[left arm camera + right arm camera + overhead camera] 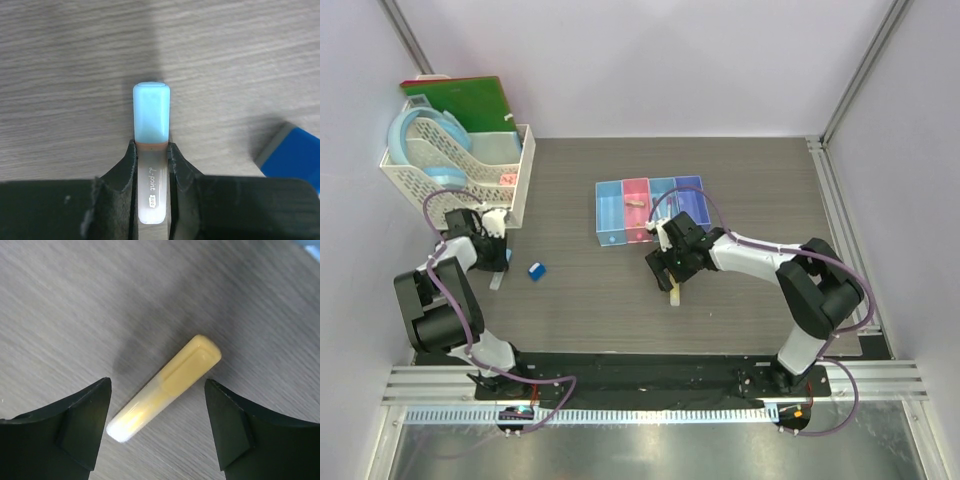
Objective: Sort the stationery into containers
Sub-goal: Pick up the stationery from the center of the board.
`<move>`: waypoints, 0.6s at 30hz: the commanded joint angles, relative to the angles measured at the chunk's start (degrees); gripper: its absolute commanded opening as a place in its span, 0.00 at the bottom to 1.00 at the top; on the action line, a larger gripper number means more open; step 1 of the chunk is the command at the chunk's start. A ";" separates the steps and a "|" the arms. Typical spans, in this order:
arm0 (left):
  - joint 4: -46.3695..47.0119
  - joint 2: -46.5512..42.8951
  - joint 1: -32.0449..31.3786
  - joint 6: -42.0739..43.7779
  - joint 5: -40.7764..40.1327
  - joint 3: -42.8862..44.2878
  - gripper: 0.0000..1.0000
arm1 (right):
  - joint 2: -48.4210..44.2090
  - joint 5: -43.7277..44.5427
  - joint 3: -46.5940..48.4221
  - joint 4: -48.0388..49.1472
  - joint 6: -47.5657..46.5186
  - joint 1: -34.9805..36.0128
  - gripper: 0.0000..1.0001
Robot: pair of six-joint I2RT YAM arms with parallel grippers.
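My left gripper [495, 262] [151, 150] is shut on a white marker with a light-blue cap [151, 112], low over the table; its cap sticks out past the fingertips. A small blue cube [536, 270] lies just to its right and also shows in the left wrist view [295, 155]. My right gripper [672, 268] [157, 386] is open, its jaws standing on either side of a yellow marker [190, 365] that lies slantwise on the table [675, 293]. The row of four bins [610, 215] stands behind the right gripper; a tan eraser [635, 203] lies in the pink one.
A white lattice basket [515, 185] stands at the back left, holding pale blue rings [425, 135], with a green book [460, 98] behind it. Walls close in the table on the left, back and right.
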 commanded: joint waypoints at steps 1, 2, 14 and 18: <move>-3.50 -4.21 -0.30 1.28 3.52 2.83 0.00 | 4.54 5.20 0.57 2.88 4.50 1.58 0.81; -4.20 -4.74 -0.30 1.37 3.69 3.18 0.00 | 5.07 5.12 0.75 2.80 4.77 1.84 0.79; -11.67 -13.00 -0.38 0.58 8.61 9.25 0.00 | 8.50 1.34 2.42 0.08 3.45 2.73 0.08; -14.22 -15.90 -0.65 0.23 10.55 11.00 0.00 | 8.68 0.03 2.77 -0.63 2.66 2.73 0.01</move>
